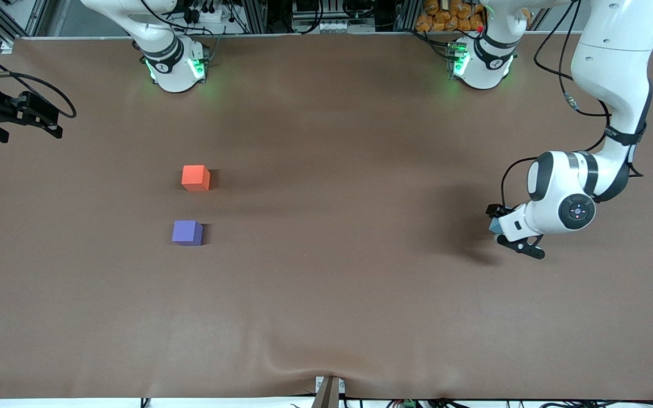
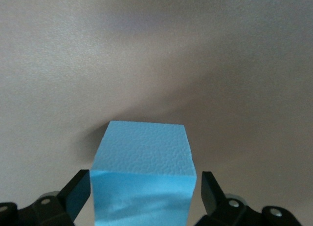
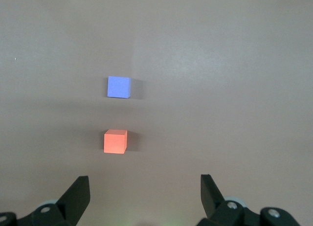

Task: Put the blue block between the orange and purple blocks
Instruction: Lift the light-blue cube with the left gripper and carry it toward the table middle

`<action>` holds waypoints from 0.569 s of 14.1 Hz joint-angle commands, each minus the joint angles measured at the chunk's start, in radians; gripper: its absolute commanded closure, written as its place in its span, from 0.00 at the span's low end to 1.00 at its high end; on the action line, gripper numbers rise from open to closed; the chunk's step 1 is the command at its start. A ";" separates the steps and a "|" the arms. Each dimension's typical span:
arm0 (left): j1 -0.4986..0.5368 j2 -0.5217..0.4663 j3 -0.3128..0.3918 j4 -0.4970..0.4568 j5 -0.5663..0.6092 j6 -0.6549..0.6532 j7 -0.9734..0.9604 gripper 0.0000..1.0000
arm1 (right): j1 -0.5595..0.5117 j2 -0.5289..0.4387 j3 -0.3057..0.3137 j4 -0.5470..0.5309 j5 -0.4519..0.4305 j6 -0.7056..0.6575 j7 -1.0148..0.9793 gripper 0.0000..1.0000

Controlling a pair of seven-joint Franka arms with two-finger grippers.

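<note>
— What is hard to make out in the front view?

— The blue block (image 1: 495, 225) shows only as a sliver at the right of the frame, mostly covered by the left end effector (image 1: 509, 228). The right end effector (image 1: 32, 116) sits at the upper left edge, its arm cut off by the frame.

— And the left wrist view?

— There the blue block (image 2: 143, 174) stands on the bench (image 2: 156, 55) between the spread fingers (image 2: 209, 189), small gaps on both sides, not gripped.

— How is the left arm posed?

— It bends down from its base at upper right, wrist low over the bench (image 1: 326, 294).

— The right end effector?

— Released, fingers (image 3: 78, 194) wide, waiting. The orange block (image 1: 195, 177) sits left of centre, the purple block (image 1: 187, 232) just below it, apart.
</note>
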 commanded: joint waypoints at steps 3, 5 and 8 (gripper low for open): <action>-0.001 -0.007 -0.001 0.013 0.021 -0.002 -0.016 0.92 | 0.003 -0.025 -0.004 -0.025 0.018 0.012 0.013 0.00; -0.001 -0.032 -0.001 0.020 0.021 -0.010 -0.016 0.95 | 0.001 -0.025 -0.004 -0.025 0.018 0.013 0.013 0.00; -0.006 -0.093 -0.017 0.060 0.020 -0.094 -0.048 0.95 | 0.001 -0.025 -0.005 -0.025 0.018 0.013 0.013 0.00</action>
